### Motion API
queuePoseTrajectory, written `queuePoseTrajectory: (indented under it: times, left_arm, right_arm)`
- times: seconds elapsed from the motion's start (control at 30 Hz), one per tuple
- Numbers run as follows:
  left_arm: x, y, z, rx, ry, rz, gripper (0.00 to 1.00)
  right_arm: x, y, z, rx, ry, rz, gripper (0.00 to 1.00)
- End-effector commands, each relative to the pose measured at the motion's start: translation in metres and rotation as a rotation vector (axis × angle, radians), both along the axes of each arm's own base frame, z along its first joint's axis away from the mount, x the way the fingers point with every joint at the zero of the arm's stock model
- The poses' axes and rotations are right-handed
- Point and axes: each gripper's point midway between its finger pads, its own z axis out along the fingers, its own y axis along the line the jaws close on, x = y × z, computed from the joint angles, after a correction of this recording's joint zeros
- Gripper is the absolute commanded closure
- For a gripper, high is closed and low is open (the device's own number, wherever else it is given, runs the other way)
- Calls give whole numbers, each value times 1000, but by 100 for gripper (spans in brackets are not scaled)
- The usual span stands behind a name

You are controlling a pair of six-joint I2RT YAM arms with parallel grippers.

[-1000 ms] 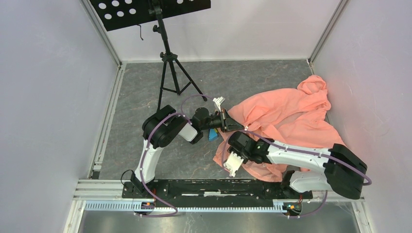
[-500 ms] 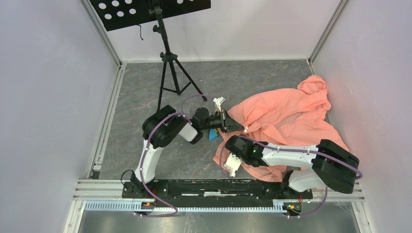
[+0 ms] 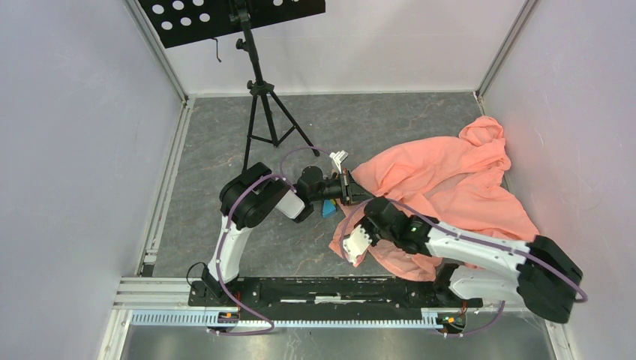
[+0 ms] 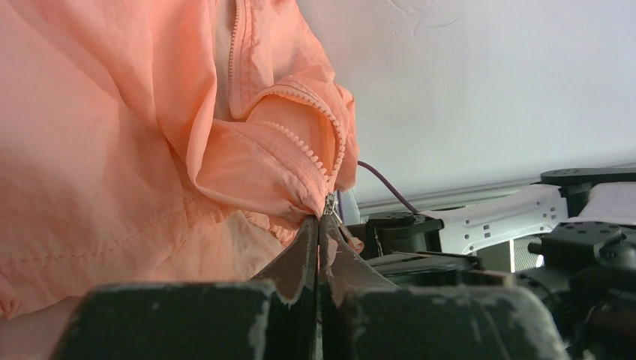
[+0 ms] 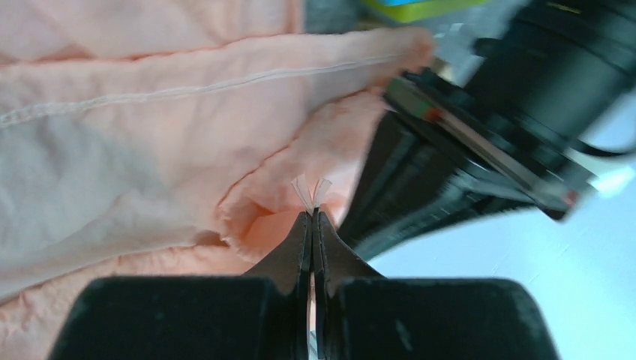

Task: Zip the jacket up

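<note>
Left fingers [image 4: 295,264] pinch the jacket edge tightly, right fingers [image 5: 291,253] the zipper's pull cord; bare floor [image 3: 202,142] lies left.

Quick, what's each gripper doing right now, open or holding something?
Left gripper: closed, pinching the jacket at the end of its zipper.
Right gripper: closed, pinching the zipper's thin pull cord.

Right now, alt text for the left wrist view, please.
The left hand is pinched shut on a bunched fold of the salmon jacket, at the zipper. Unjoined zipper teeth curve up the fabric; the white right arm sits behind, lower right.
</note>
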Motion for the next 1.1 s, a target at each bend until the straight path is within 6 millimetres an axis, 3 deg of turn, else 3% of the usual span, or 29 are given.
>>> queuePoseTrajectory:
  times: [0.0, 0.27, 0.47, 0.63, 0.7, 0.9, 1.07]
  left_arm:
    - [-2, -1, 14, -25, -61, -11, 98]
    - [-4, 0, 14, -22, -65, -13, 98]
    - [-8, 4, 12, -10, -62, -8, 98]
    - [-10, 6, 14, -10, -64, -4, 98]
    - [-11, 8, 15, -7, -66, 4, 98]
    - [-16, 11, 7, 87, -68, 33, 98]
    - [-26, 19, -6, 208, -108, 81, 98]
  right_arm:
    - [-7, 28, 29, 342, 76, 14, 100]
    - [4, 30, 54, 618, 154, -78, 100]
    - [28, 27, 74, 837, 224, -270, 100]
    - [45, 13, 86, 1003, 256, -452, 100]
    - [55, 1, 89, 1064, 233, -556, 100]
    - [92, -63, 96, 1352, 101, -1072, 100]
    - [101, -84, 79, 1382, 142, -1345, 100]
